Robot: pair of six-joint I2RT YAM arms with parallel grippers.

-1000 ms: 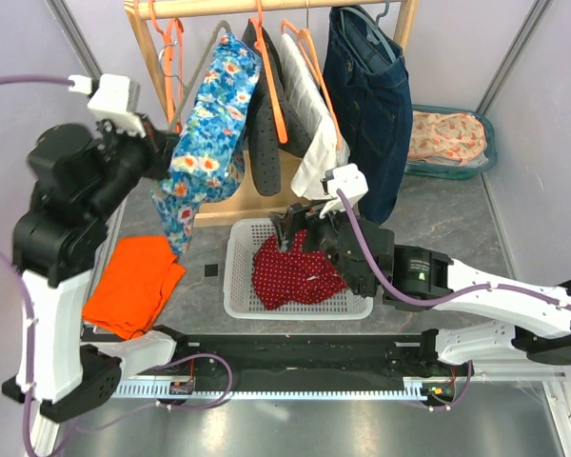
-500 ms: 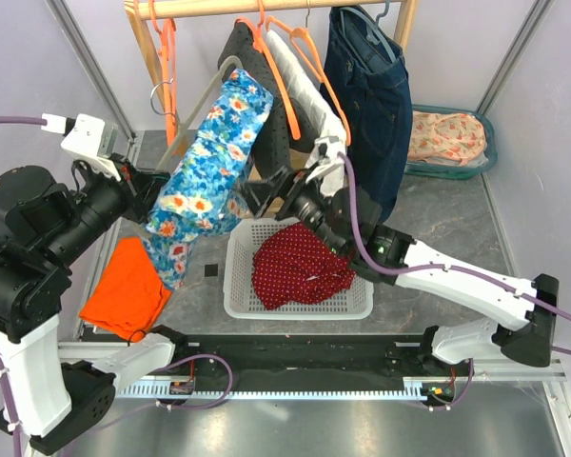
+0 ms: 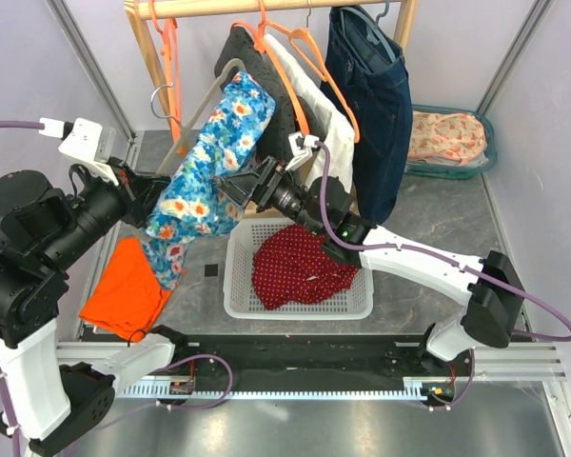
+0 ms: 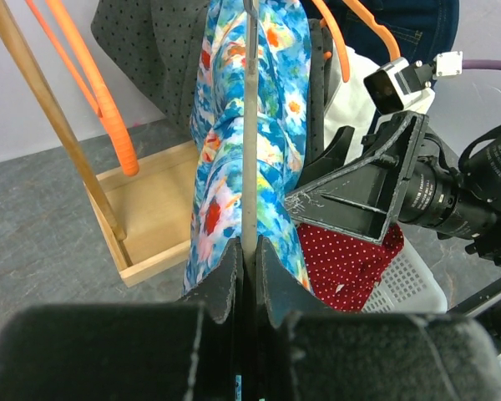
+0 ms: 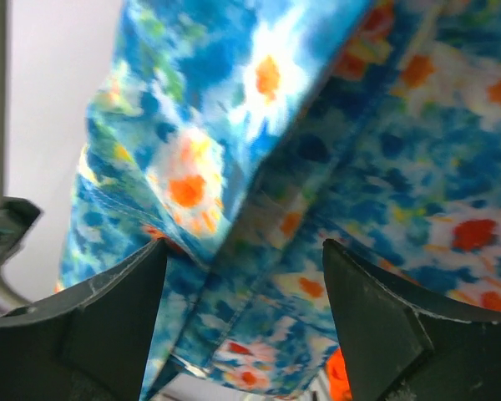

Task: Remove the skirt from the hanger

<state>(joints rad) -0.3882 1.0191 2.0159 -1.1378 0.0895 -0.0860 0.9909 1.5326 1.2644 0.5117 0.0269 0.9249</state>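
Observation:
The blue floral skirt [image 3: 209, 171] hangs on a grey hanger [image 3: 198, 103], tilted away from the wooden rail. My left gripper [image 3: 145, 195] is shut on the hanger's thin bar [image 4: 250, 125], with the skirt [image 4: 275, 100] draped just beyond the closed jaws [image 4: 250, 259]. My right gripper [image 3: 238, 186] is open at the skirt's right side. In the right wrist view the skirt fabric [image 5: 317, 125] fills the space between its spread fingers [image 5: 244, 251]; I cannot tell whether they touch it. The right gripper also shows open in the left wrist view [image 4: 351, 196].
A white basket [image 3: 236, 286] holding a red dotted garment [image 3: 300, 267] stands below the skirt. An orange cloth [image 3: 124, 295] lies at left. The rail carries orange hangers [image 3: 171, 67], a grey dotted garment [image 3: 266, 105], a white garment and jeans [image 3: 371, 105]. A teal bin [image 3: 447, 138] stands back right.
My left arm shifted a little toward the front, still holding the hanger and skirt out from the rail. My right gripper reached left, open, up to the skirt.

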